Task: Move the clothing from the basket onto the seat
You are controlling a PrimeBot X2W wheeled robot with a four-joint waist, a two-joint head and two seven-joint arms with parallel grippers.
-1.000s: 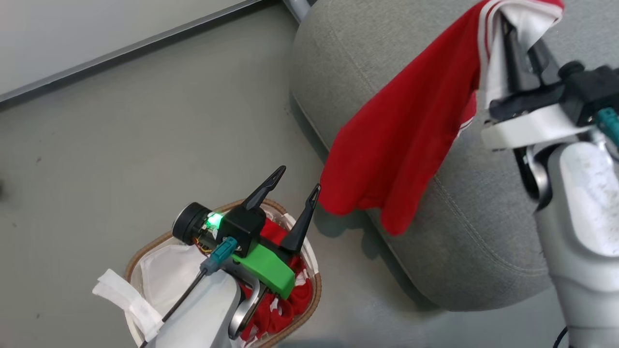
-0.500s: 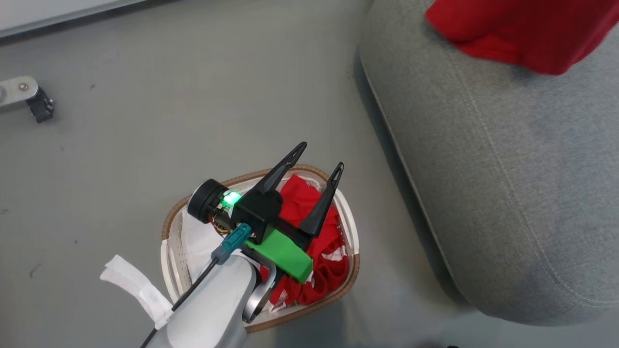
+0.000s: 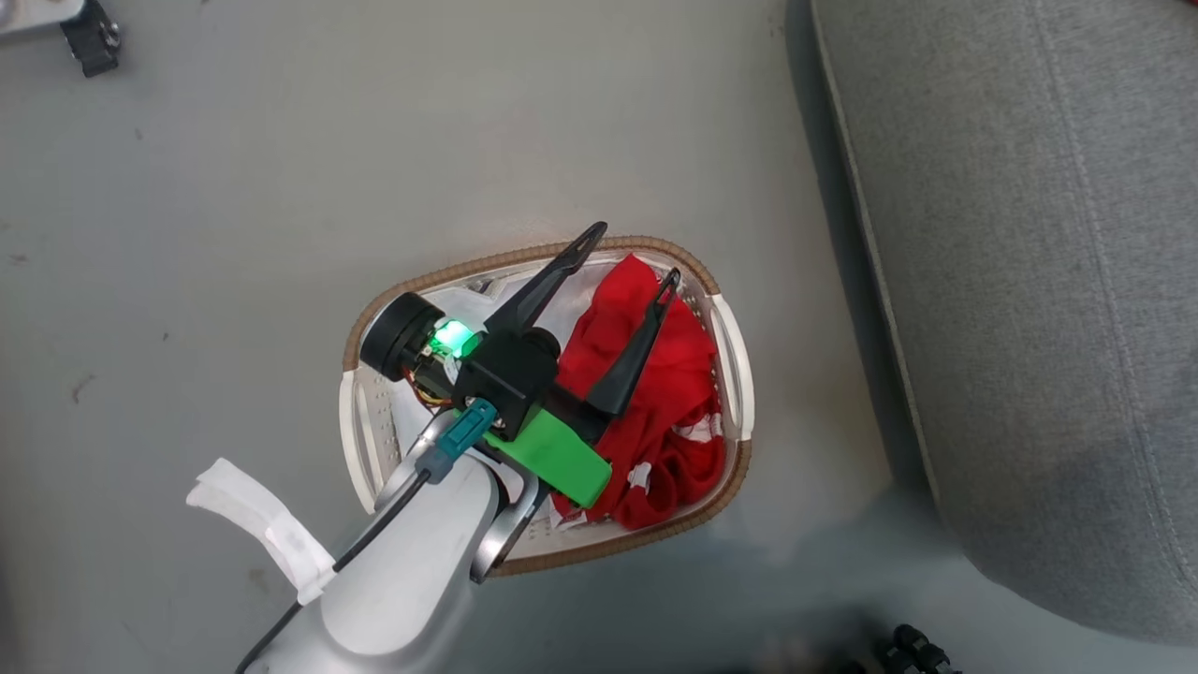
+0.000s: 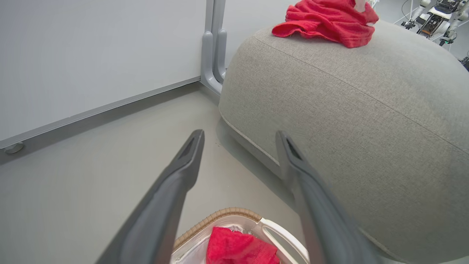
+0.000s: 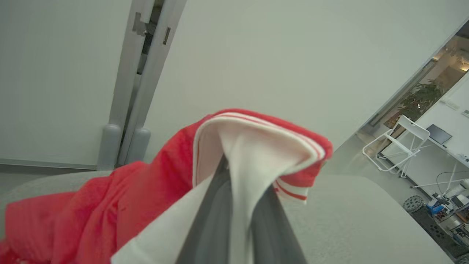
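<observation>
Left gripper point(image 3: 635, 251) hangs right over the basket point(image 3: 733, 356), jaws spread wide with nothing between them and the fingertips up near the far rim. Down inside there's one red garment point(image 3: 669, 393), bunched against the side nearer the seat (can't tell if the fingers actually touch the cloth). The basket sits on the grey floor point(image 3: 234, 234), near the seat point(image 3: 1029, 281) but apart from it. Up on top of the seat lies the second garment point(image 4: 326, 20), all crumpled. Right gripper point(image 5: 238, 172) is clamped tight on its white-trimmed edge, and the red part is draped over the cushion. A pale wall point(image 4: 91, 55) stands behind it all.
</observation>
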